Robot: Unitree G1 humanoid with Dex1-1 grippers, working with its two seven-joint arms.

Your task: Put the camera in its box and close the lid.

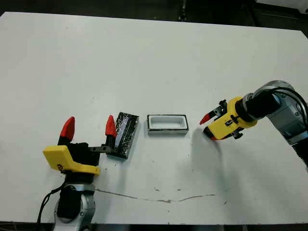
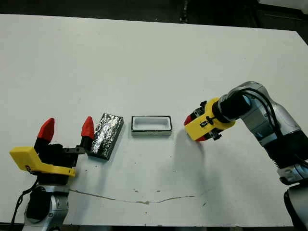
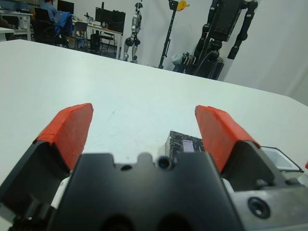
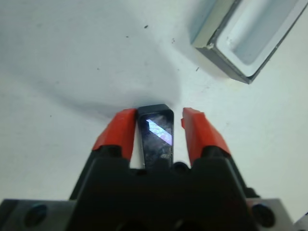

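The camera (image 4: 156, 137), a slim black bar, lies lengthwise between the fingers of my right gripper (image 1: 208, 128), right of the box and low over the table. One finger (image 4: 120, 130) presses its side; a thin gap shows at the other. The gripper is closing on it. The box (image 1: 167, 131), a shallow white-lined tray, sits open at the table's middle. The lid (image 1: 126, 134), a glossy black slab with a pale stripe, lies flat just left of it. My left gripper (image 1: 89, 127) stands open with nothing between its fingers, one fingertip (image 1: 110, 126) at the lid's left edge.
A thin dark scratch (image 1: 159, 198) runs along the table near its front edge. Beyond the table's far edge in the left wrist view stand robot frames and stands (image 3: 226, 29), and a seated person (image 3: 48, 12) is far off.
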